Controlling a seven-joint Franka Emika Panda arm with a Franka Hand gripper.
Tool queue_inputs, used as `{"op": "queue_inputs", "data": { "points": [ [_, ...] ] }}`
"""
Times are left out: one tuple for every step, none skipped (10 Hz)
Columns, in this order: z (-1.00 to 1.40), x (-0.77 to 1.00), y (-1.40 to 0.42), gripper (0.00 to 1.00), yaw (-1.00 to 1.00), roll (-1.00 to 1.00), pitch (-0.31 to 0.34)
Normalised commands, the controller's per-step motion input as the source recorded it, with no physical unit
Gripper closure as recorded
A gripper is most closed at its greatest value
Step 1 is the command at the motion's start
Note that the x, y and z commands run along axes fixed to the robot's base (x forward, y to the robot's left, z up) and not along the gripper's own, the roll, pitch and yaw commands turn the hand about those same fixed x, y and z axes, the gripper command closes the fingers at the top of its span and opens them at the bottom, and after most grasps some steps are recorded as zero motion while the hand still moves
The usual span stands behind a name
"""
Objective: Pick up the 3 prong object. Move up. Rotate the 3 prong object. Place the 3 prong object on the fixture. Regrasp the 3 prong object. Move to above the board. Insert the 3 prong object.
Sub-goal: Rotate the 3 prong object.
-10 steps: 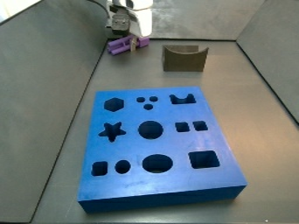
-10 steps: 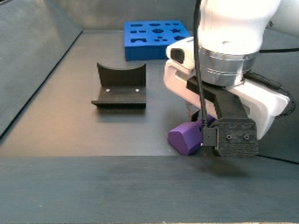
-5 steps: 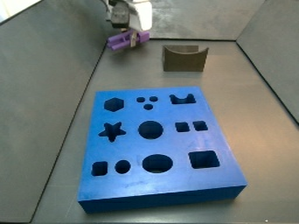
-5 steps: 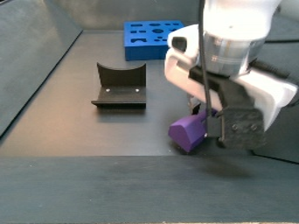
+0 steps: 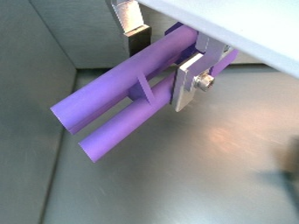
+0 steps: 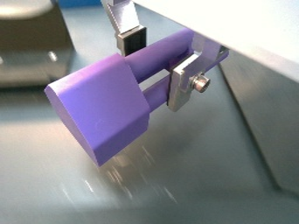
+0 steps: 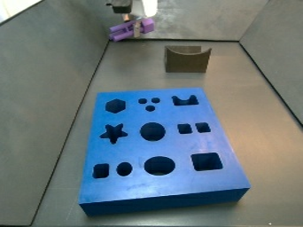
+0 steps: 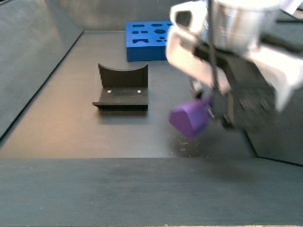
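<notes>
Wrist views | gripper (image 6: pixel 158 59) is clamping the peg (image 6: pixel 111 105) across its middle, prongs lying roughly level, leaving both ends free for rotating | side views: peg (image 8: pixel 190 118) is hanging clear above the floor, near the fixture (image 8: pixel 120 87), well apart from the board (image 7: pixel 164 146) | step: lifting, rotation likely next

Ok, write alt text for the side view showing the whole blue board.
The gripper holds the purple 3 prong object above the grey floor at the far end, left of the dark fixture. The blue board with shaped cut-outs fills the foreground.
</notes>
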Motion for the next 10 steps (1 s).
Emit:
{"op": "queue_inputs", "data": {
  "points": [
    [0.63, 0.24, -0.96, 1.00, 0.02, 0.05, 0.059],
    [0.53, 0.14, -0.74, 1.00, 0.02, 0.08, 0.086],
    [0.40, 0.04, -0.47, 1.00, 0.03, 0.12, 0.102],
    [0.30, 0.01, -0.28, 1.00, 0.03, 0.13, 0.090],
    [0.20, -0.01, -0.10, 1.00, 0.03, 0.13, 0.084],
    [0.00, 0.00, 0.00, 1.00, -1.00, 0.00, 0.000],
    [-0.06, 0.02, 0.02, 1.00, -1.00, 0.00, -0.002],
    [-0.05, 0.02, 0.03, 1.00, -1.00, -0.01, -0.004],
    [-0.04, 0.02, 0.03, 1.00, -1.00, -0.01, -0.005],
    [-0.03, 0.03, 0.02, 1.00, -1.00, -0.01, -0.006]
  ]
}}
